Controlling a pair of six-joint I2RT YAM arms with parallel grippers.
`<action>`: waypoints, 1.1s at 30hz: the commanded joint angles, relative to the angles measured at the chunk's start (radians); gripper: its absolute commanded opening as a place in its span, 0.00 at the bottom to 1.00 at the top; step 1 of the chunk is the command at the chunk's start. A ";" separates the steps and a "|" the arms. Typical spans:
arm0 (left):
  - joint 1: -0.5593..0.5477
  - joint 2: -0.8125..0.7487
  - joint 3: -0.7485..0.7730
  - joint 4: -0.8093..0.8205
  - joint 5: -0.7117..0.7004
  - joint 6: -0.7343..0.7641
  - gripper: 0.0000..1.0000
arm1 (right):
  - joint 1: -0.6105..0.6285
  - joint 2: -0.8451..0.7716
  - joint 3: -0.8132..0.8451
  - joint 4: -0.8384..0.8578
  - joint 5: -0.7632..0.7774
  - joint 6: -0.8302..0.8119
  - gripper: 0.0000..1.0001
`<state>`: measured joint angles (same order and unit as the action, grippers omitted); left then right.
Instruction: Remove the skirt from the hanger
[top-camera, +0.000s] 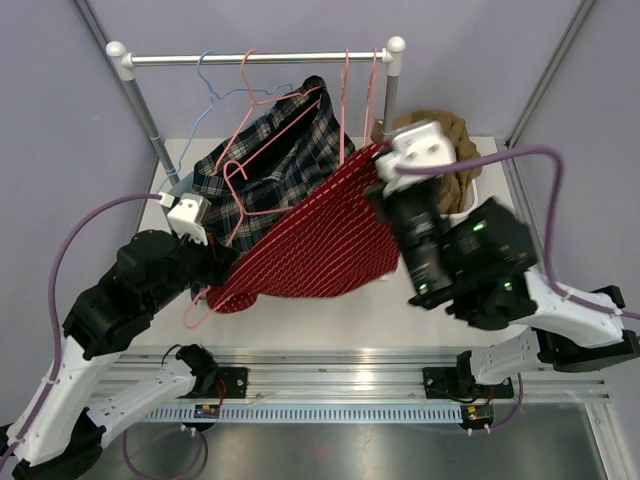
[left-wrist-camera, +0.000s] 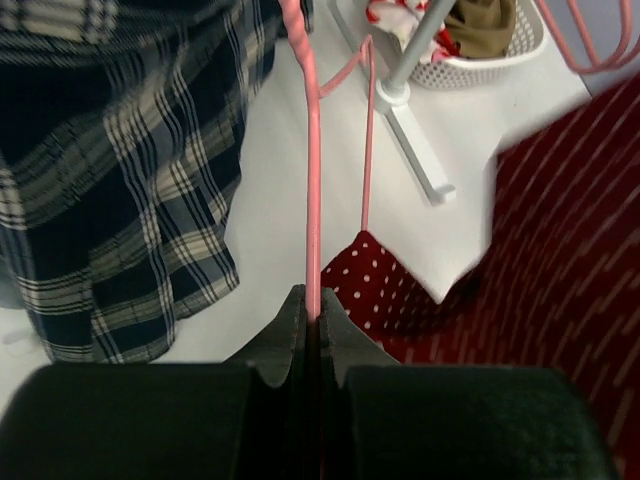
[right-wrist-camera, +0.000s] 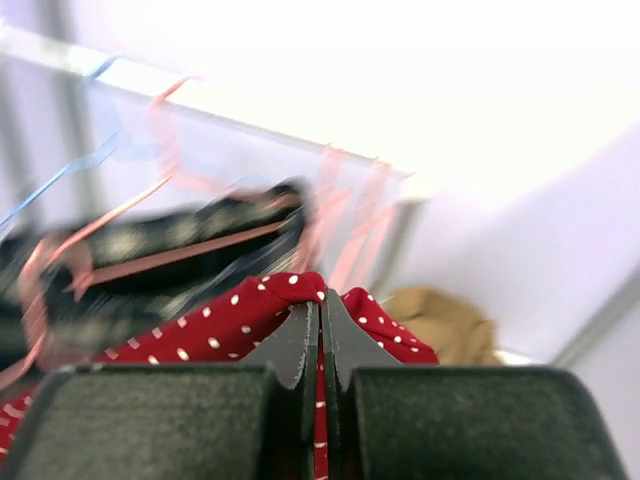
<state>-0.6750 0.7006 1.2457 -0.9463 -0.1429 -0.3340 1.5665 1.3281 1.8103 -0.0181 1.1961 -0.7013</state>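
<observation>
Rail (top-camera: 260, 58) first: below it, over the counter (top-camera: 380, 310), the red skirt (top-camera: 310, 240) is stretched between my arms. Its pink hanger (left-wrist-camera: 313, 200) is off the rail, the wire pinched in my fully closed left gripper (left-wrist-camera: 312, 305). My right gripper (right-wrist-camera: 320, 305), below the rail's right end, is clamped on skirt fabric. I judge the skirt about half freed, with one end seemingly caught on the hanger.
</observation>
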 joint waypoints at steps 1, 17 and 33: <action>0.000 -0.032 -0.045 0.090 0.066 -0.036 0.00 | -0.095 -0.030 0.138 0.142 -0.044 -0.292 0.00; -0.054 0.069 -0.134 0.236 0.066 -0.040 0.00 | -0.171 -0.061 0.364 0.138 -0.185 -0.439 0.00; -0.112 0.071 -0.146 0.207 0.022 -0.027 0.00 | -1.170 0.195 0.429 -0.382 -0.512 0.132 0.00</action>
<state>-0.7815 0.7845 1.0840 -0.7715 -0.1089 -0.3672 0.5247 1.5291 2.1342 -0.3546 0.8024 -0.7795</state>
